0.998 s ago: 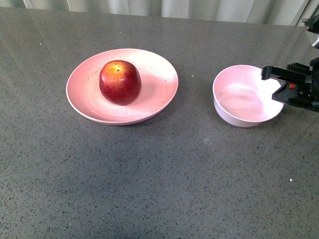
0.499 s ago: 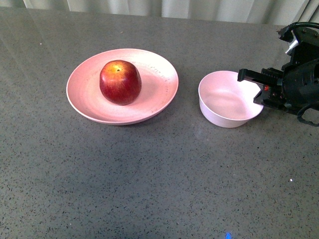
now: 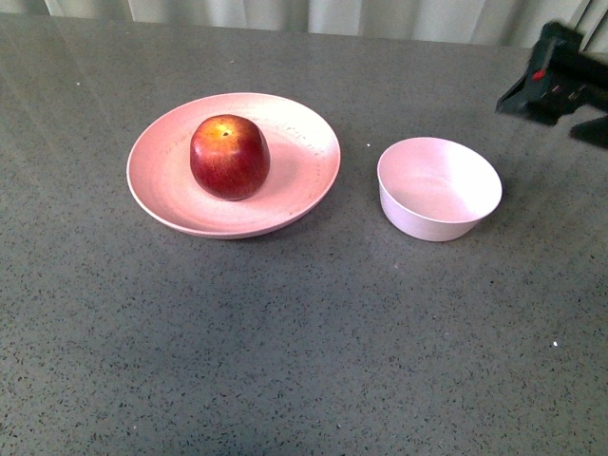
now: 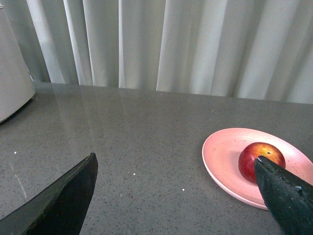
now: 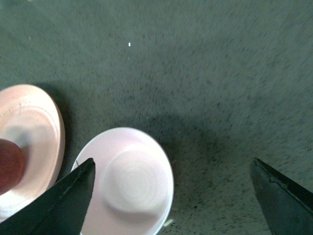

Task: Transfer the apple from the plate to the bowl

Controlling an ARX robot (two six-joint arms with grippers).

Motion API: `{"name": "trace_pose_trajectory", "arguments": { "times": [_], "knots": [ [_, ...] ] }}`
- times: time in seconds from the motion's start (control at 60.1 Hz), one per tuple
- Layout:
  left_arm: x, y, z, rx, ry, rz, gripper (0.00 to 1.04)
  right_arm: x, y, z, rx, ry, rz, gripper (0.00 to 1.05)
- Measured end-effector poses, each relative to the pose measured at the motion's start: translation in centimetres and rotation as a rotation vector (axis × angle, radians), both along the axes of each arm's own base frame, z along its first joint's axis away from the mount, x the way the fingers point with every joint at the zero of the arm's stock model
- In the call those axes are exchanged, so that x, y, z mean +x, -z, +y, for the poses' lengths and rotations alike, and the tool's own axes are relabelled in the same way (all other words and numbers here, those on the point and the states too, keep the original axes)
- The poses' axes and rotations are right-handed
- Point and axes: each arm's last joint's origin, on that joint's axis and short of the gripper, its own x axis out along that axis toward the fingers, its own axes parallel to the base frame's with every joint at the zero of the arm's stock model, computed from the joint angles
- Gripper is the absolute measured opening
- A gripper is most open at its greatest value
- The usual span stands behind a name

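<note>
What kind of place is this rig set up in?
Probably a lab test bench: grey speckled countertop, pale curtain backdrop, only a plate with an apple and a bowl.

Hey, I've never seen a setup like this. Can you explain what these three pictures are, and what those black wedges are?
This is a two-armed robot at a grey table. The front picture comes from a camera on its body. It shows an apple sitting on a pink plate, with an empty pale bowl to the right. The other two pictures come from a camera on each wrist. The black wedges are the fingers of the left end effector and the right end effector. Both are open and hold nothing.
</note>
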Motion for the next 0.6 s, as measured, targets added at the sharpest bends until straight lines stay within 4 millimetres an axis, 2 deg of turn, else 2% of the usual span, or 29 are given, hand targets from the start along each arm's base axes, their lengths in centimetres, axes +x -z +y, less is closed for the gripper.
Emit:
{"name": "trace_pose_trajectory", "arguments": {
  "times": [0.05, 0.116, 0.183, 0.299, 0.449, 0.599],
  "knots": [
    [0.0, 0.0, 0.0, 0.0, 0.0, 0.0, 0.96, -0.6, -0.7, -0.7, -0.063, 0.05, -0.144, 0.89],
    [0.0, 0.0, 0.0, 0.0, 0.0, 0.0, 0.96, -2.6, -1.3, -1.9, -0.183, 0.121, -0.403, 0.76],
    [0.0, 0.0, 0.0, 0.0, 0.0, 0.0, 0.96, -4.7, -1.5, -2.2, -0.219, 0.128, -0.525, 0.63],
    [0.0, 0.0, 0.0, 0.0, 0.0, 0.0, 0.96, -7.7, -1.2, -2.8, -0.248, 0.108, -0.565, 0.39],
    [0.0, 0.0, 0.0, 0.0, 0.0, 0.0, 0.96, -11.1, -0.4, -3.6, -0.268, 0.114, -0.555, 0.02],
    [0.0, 0.0, 0.0, 0.0, 0.0, 0.0, 0.96, -13.6, 0.7, -3.6, -0.272, 0.112, -0.557, 0.02]
  ]
}}
